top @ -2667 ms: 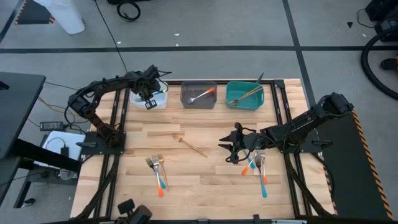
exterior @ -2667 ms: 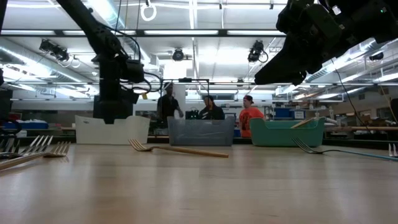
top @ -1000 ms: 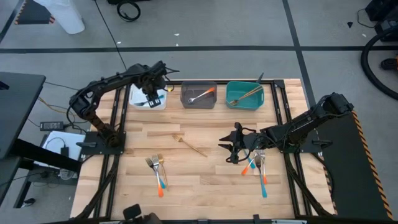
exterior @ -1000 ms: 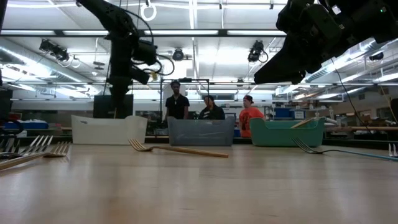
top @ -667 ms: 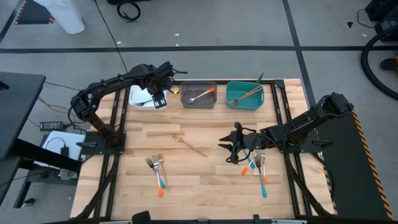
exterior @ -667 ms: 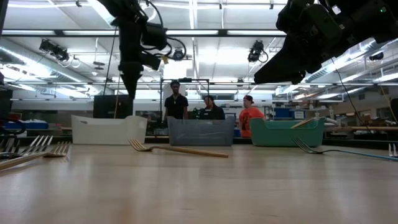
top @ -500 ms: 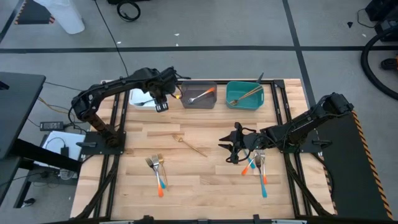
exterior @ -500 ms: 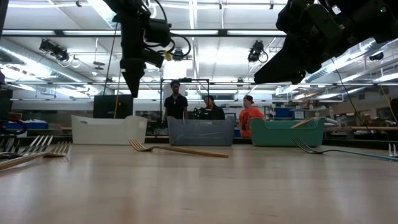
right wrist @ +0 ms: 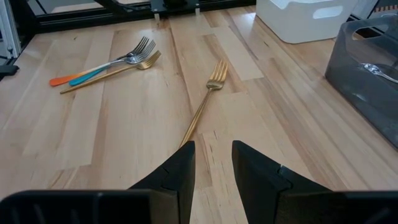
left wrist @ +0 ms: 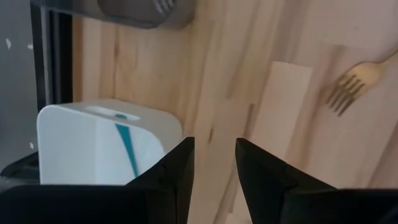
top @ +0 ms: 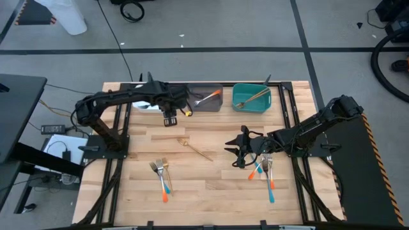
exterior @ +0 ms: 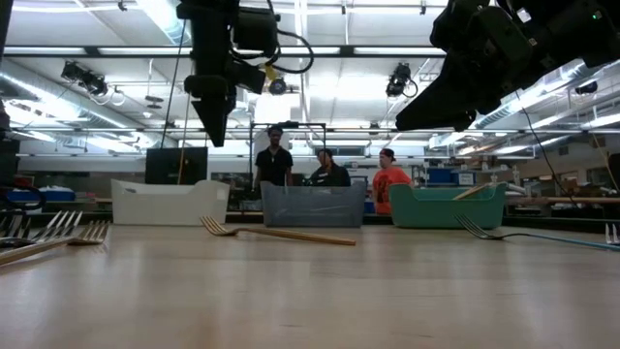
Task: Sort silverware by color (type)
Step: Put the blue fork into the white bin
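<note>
1. The left gripper (top: pixel 170 119) has swung away from the white bin (left wrist: pixel 106 140), fingers apart and empty; a blue-handled utensil (left wrist: pixel 127 146) lies inside.
2. The gold fork (top: pixel 197 150) on the table seems next.
3. The right gripper (top: pixel 241 153) waits, parted, beside remaining forks (top: pixel 264 167).

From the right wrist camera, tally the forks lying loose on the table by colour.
Orange-handled fork: 1
Blue-handled fork: 1
All-gold: 2, the piled gold fork and the lone gold fork
Total: 4
</note>
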You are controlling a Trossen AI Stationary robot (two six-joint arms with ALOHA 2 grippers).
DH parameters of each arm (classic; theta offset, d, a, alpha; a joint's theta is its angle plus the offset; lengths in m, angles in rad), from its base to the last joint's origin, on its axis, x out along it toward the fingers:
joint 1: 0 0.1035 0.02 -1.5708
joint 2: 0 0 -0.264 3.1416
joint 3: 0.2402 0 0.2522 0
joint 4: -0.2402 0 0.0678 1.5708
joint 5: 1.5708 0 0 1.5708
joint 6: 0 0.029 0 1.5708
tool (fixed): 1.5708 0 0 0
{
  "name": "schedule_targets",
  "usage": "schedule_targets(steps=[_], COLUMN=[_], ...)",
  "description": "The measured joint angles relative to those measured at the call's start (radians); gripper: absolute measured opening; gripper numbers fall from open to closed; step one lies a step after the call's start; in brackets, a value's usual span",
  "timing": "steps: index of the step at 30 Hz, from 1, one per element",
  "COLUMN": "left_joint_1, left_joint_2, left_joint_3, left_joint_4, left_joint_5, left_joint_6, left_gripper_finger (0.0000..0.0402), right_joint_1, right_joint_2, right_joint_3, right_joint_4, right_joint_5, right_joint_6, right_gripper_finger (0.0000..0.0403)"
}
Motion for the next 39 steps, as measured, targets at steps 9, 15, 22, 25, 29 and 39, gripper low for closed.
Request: schedule_targets(steps=[9,15,22,25,29,39], left_joint_1=[-0.087,-0.13,-0.145,-0.145,-0.145,-0.145], left_joint_2=[0.0,0.0,0.0,0.0,0.0,0.001], left_joint_3=[0.0,0.0,0.0,0.0,0.0,0.0], left_joint_4=[0.018,0.021,0.048,0.047,0.038,0.035], left_joint_5=[0.0,0.0,0.0,0.0,-0.01,-0.012], left_joint_6=[-0.057,-0.076,-0.076,-0.076,-0.075,-0.066], left_gripper_finger=[0.0126,0.0126,0.0126,0.0126,0.0126,0.0126], right_joint_1=[-0.006,0.0,0.002,0.002,0.029,0.1], right_joint_2=[0.0,0.0,0.0,0.0,0.0,0.124], right_joint_3=[0.041,0.19,0.161,0.155,0.155,0.154], right_joint_4=[-0.231,-0.733,-0.879,-0.889,-0.896,-0.9], right_joint_5=[0.059,0.05,-0.045,-0.079,-0.088,-0.104], right_joint_6=[0.177,0.429,0.619,0.639,0.661,0.7], right_gripper_finger=[0.0116,0.011,0.0109,0.0109,0.0109,0.0109])
